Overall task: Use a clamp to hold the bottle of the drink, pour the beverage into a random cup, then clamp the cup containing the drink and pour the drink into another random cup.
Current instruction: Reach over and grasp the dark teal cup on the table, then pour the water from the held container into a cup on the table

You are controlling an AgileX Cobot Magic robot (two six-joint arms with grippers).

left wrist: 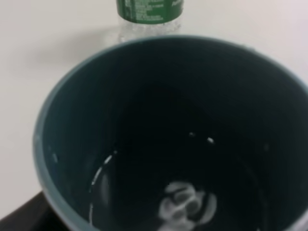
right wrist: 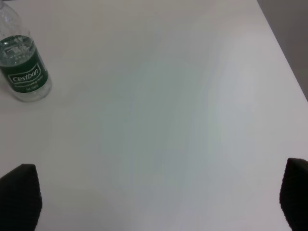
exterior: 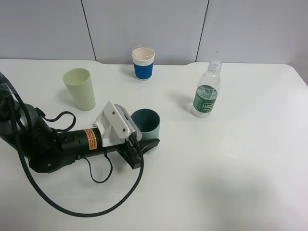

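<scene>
The left gripper [exterior: 142, 139] straddles the teal cup [exterior: 153, 129], which holds a little drink at the centre of the surface [exterior: 231, 168]. Whether it grips cannot be told. The right gripper [right wrist: 154, 197] is spread wide and empty. The second pour seems to be in hand. The next move is probably to clamp, lift and tip toward the pale green cup [exterior: 80, 89] at 10 o'clock.

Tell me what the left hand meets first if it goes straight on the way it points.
The teal cup: it sits right at the left hand, filling its wrist view. Past it, in roughly the same line, stands the bottle, farther off.
</scene>
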